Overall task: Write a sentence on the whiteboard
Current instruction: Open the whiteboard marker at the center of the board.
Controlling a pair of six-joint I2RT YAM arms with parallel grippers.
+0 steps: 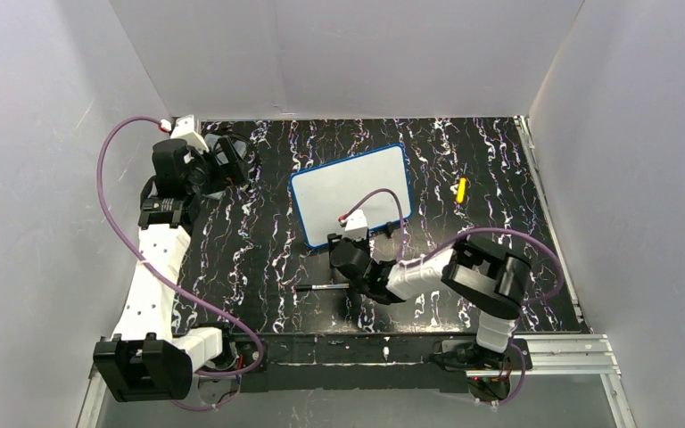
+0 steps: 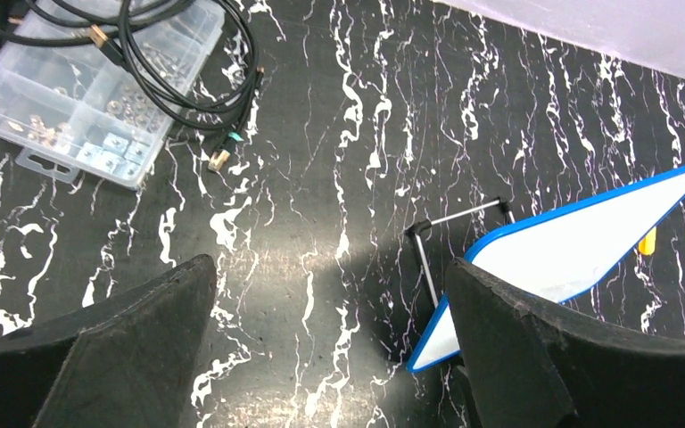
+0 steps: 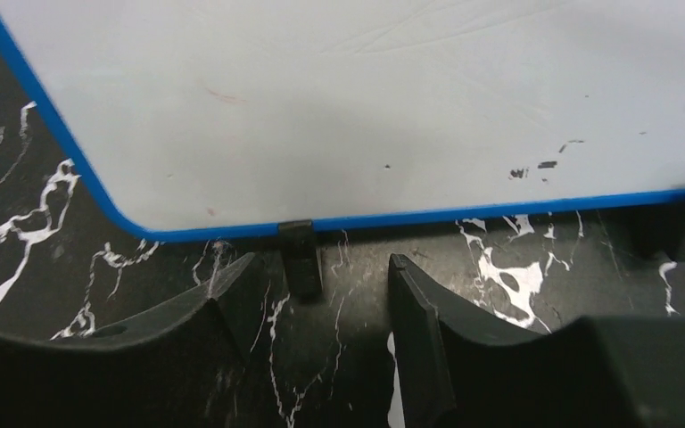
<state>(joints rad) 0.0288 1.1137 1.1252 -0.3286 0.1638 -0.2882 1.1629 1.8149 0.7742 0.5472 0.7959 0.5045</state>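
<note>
From the top camera, the whiteboard (image 1: 350,194) sits mid-table, just beyond the right gripper (image 1: 339,247). Its long axis slants from near-left to far-right and its white face is turned up toward me. A thin dark pen-like stick (image 1: 325,287) lies on the table just on the near side of that gripper. The left gripper (image 1: 235,163) hangs well apart at the far left. I can't judge either gripper's jaws from here.

In the left wrist view, the left gripper (image 2: 330,276) is spread wide and holds nothing. The board is ahead to the right, and a wire stand (image 2: 464,214) juts out beside its lower corner. I judge the board light and stiff, and propped rather than lying flat, so pen pressure could skid or tip it.

In the right wrist view, the right gripper (image 3: 321,276) is spread and empty, its fingers flanking a small black foot (image 3: 301,259) under the blue rim (image 3: 499,214). The writing face looks slick, and I see no sentence on it, only faint specks. If I steady the board, I'd hold it by the rim along this near long edge and keep off the face.
</note>
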